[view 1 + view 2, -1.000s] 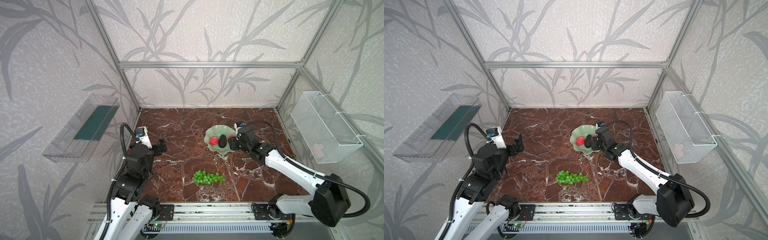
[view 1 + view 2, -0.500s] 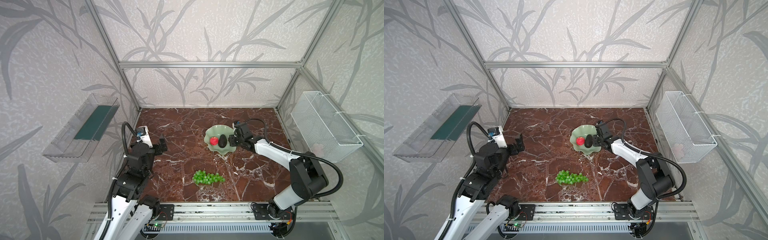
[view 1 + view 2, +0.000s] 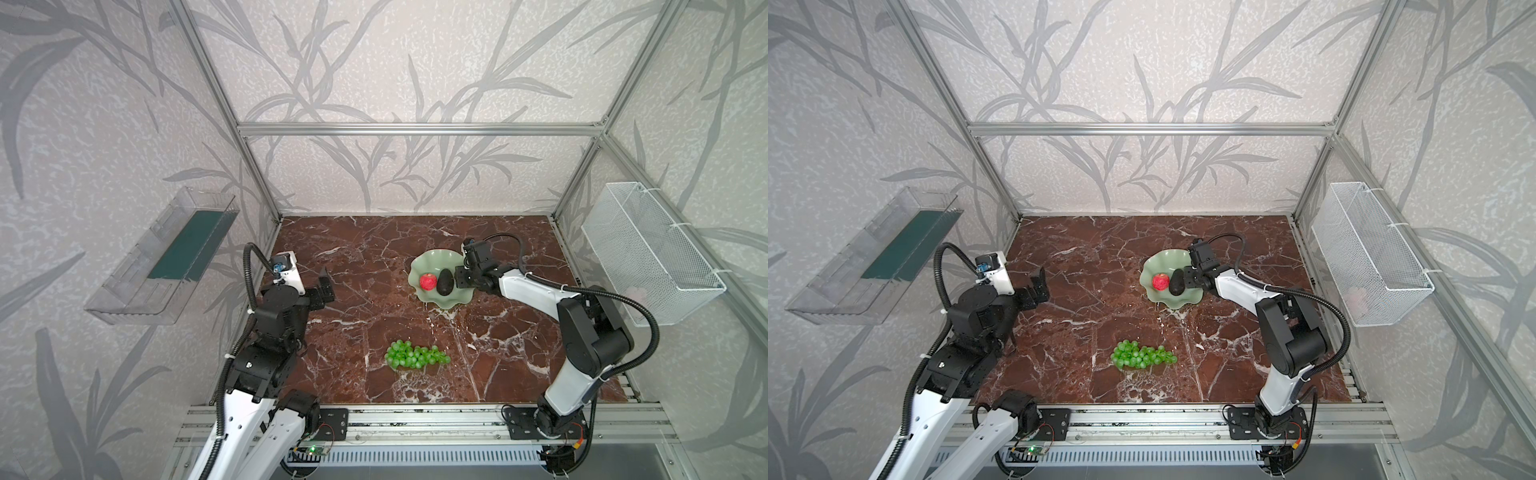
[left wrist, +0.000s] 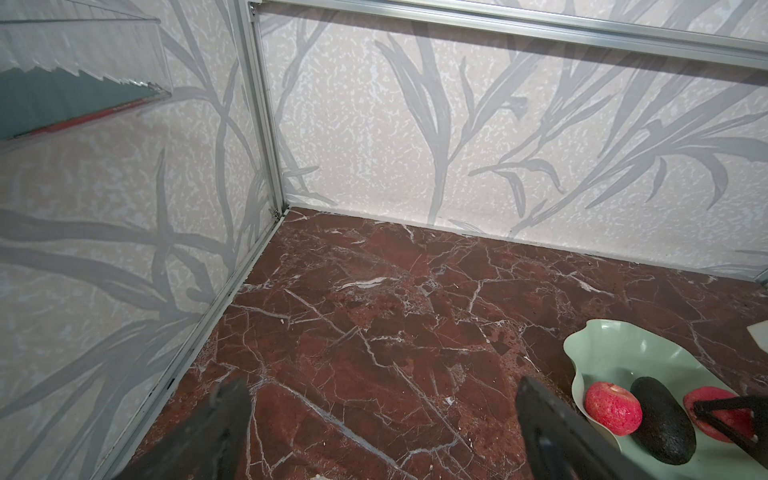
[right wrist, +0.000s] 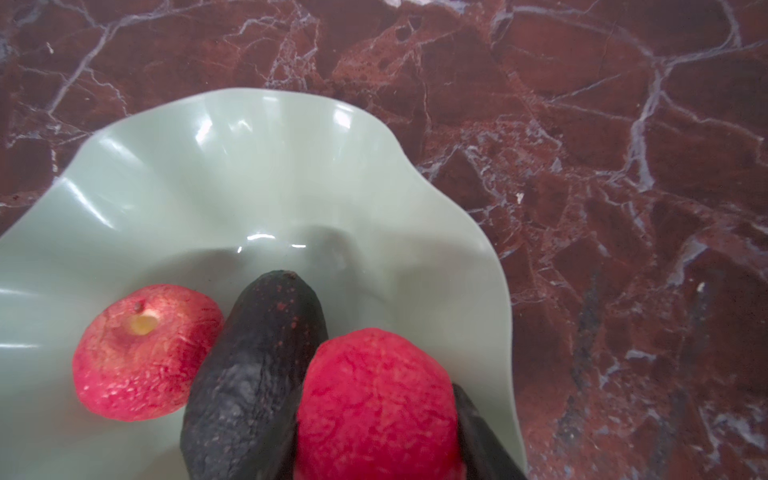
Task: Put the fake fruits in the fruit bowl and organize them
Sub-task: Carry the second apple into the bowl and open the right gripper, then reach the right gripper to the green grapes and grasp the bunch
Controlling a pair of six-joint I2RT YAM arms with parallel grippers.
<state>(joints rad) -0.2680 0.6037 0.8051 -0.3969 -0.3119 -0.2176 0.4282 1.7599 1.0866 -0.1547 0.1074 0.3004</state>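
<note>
Right claw (image 5: 380, 440) is closed on a red apple (image 5: 374, 390), low inside the fruit bowl (image 5: 232, 166) and touching the avocado (image 5: 253, 374), which lies beside the other apple (image 5: 141, 353). Left claw (image 3: 325, 286) stands wide open and empty, well apart over the surface (image 3: 353, 332), where the grapes (image 3: 415, 355) lie outside the bowl. Recommended: part the jaws gently and withdraw straight upward, so the apple settles without shoving the avocado, leaving bare bowl floor for the grapes.
</note>
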